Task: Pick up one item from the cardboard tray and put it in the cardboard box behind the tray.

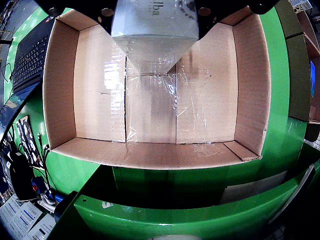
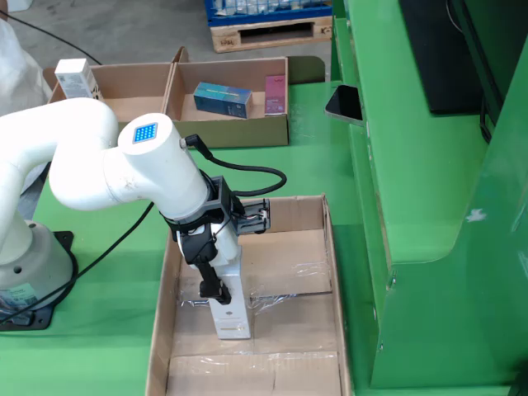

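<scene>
White carton hangs from the gripper in the cardboard tray, not yet let go.

Seen from the fixed view, left of the gripper [image 2: 221,276] is the white arm [image 2: 124,165] and the near wall of the cardboard tray [image 2: 162,330]; directly under it hangs the tall white carton [image 2: 229,309], which it grasps, low inside the tray and close to the taped floor, though I cannot tell if it touches. Right of the gripper lies loose clear tape [image 2: 289,280], then the far wall. Beyond the gripper stands the cardboard box [image 2: 169,87] with a blue box [image 2: 223,99] and a pink box [image 2: 275,93]. If the carton is released while upright it may topple, because it is tall and narrow; its lower edge may also catch on the wrinkled tape.
</scene>
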`<state>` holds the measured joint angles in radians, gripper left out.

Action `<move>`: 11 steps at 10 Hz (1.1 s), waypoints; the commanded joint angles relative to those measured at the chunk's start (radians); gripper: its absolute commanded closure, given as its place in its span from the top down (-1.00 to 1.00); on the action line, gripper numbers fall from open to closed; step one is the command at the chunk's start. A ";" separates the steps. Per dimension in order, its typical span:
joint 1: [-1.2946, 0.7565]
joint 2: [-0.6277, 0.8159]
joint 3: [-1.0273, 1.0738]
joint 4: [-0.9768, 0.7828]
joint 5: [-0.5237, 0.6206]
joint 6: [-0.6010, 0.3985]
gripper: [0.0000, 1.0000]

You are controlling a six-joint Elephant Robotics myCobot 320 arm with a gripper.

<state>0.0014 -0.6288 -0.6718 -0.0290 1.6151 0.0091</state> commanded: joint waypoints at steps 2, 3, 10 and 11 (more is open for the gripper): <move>0.023 0.091 0.065 -0.045 0.007 -0.018 -1.00; 0.032 0.148 0.035 -0.038 0.001 -0.015 -1.00; 0.089 0.041 0.672 -0.418 -0.030 -0.012 -1.00; 0.096 0.046 0.672 -0.396 -0.039 -0.013 -1.00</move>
<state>0.0750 -0.5260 -0.3972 -0.3067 1.5984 0.0045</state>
